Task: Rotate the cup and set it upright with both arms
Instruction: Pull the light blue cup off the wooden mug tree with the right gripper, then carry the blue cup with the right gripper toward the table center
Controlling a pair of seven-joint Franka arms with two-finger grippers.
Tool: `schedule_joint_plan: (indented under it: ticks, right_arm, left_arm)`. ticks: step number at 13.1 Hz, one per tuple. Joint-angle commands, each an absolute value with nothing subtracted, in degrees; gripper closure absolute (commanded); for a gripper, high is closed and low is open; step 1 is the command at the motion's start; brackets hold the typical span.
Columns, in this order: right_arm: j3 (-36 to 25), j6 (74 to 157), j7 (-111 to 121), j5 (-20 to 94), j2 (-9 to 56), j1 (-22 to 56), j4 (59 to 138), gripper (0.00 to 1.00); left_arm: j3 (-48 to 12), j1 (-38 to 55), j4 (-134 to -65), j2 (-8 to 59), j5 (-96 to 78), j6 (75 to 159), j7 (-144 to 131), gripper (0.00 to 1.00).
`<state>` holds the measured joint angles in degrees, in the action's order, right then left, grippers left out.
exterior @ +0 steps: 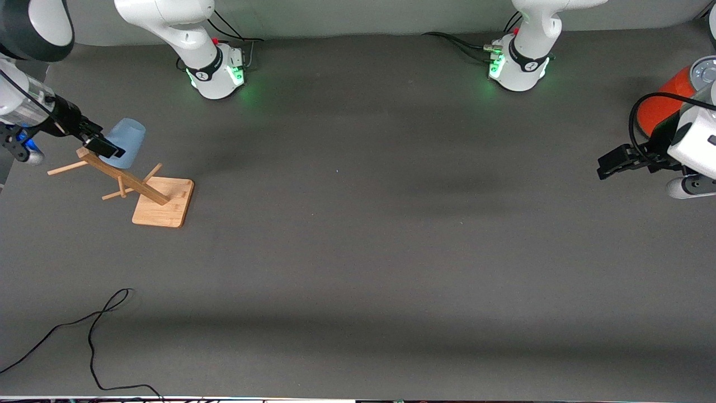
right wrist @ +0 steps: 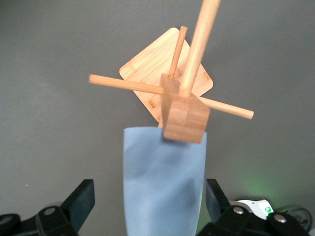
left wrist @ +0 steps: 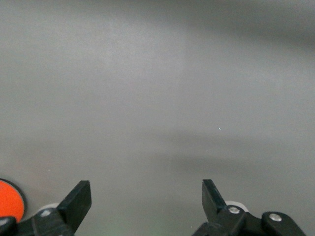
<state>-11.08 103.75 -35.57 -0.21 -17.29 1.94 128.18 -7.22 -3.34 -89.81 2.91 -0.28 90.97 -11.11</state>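
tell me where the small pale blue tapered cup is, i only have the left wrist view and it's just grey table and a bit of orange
Observer: The pale blue cup hangs tilted on the wooden peg rack, at the right arm's end of the table.
Operator: is the right gripper on it
Observer: The right gripper is at the cup with its jaws open, one finger on either side, not closed on it.
Operator: and where's my left gripper
Observer: The left gripper waits open over the table at the left arm's end, beside the orange-red can with a silver top.
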Motion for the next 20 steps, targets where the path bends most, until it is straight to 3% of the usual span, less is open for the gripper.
schedule_joint_plan:
  ticks: [1, 5, 6, 7, 8, 12, 15, 20]
  right_arm:
    - [-11.8, 107.9, -37.0, -1.2, -17.6, 2.2, 132.0, 0.0]
    - [-11.8, 108.8, -37.0, -1.2, -16.9, 2.3, 132.5, 0.0]
    - [-11.8, 108.8, -37.0, -1.2, -17.0, 2.3, 132.5, 0.25]
    - [-11.8, 108.8, -37.0, -1.2, -17.0, 2.3, 132.5, 0.57]
    - [-11.8, 108.8, -37.0, -1.2, -17.0, 2.3, 132.5, 0.63]
    - [-11.8, 108.3, -37.0, -1.2, -17.8, 2.7, 132.4, 0.64]
    - [-10.9, 104.4, -39.2, -1.1, -22.3, 3.0, 132.1, 0.64]
    - [-9.6, 98.1, -57.9, -1.1, -28.5, 15.5, 131.7, 0.64]
  left_arm:
    - [-7.0, -3.1, -89.8, 2.6, -0.9, 91.6, -11.1, 0.0]
    - [-7.0, -3.1, -89.7, 2.6, -0.9, 91.6, -11.1, 0.0]
    - [-7.0, -3.1, -89.7, 2.6, -0.9, 91.6, -11.1, 0.0]
    - [-7.0, -3.1, -89.7, 2.6, -0.9, 91.6, -11.1, 0.0]
    - [-7.0, -3.1, -89.7, 2.6, -0.9, 91.6, -11.1, 0.0]
    - [-7.0, -3.1, -89.7, 2.6, -0.9, 91.6, -11.1, 0.0]
    - [-7.0, -3.1, -89.7, 2.6, -0.9, 91.6, -11.1, 0.0]
    - [-7.0, -3.1, -89.7, 2.6, -0.9, 91.7, -11.1, 0.0]
